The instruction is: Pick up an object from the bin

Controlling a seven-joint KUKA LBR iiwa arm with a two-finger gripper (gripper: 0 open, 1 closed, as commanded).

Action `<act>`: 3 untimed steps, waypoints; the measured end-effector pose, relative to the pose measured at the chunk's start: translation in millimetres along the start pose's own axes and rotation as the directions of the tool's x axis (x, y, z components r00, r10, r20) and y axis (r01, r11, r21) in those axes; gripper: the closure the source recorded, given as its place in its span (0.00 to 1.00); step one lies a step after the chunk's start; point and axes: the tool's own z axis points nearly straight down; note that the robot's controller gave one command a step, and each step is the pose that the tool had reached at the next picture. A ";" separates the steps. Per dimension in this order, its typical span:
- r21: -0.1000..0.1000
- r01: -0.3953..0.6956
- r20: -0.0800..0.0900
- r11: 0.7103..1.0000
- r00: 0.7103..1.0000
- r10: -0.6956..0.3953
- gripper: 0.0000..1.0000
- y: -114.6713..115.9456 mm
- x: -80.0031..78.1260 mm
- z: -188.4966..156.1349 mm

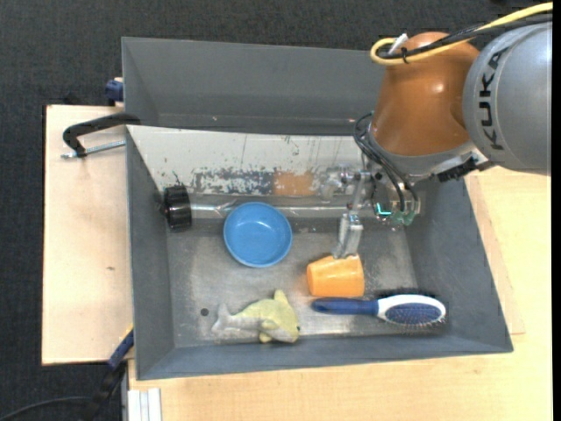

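Gripper (pixel 351 244) pinched narrow over orange cup (pixel 336 277), grey bin (pixel 263 82) w/ blue bowl (pixel 257 233), brush (pixel 394 309)

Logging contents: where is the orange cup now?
In the camera view the orange cup lies right of the bin's centre, right of the blue bowl and just above the blue-and-white brush.

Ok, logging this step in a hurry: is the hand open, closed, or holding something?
Hand: cannot be told whether open or closed; it hangs at the orange cup's upper edge.
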 end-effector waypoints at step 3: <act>0.002 0.070 0.021 0.998 0.997 -0.070 1.00 -28.2 30.4 -55.9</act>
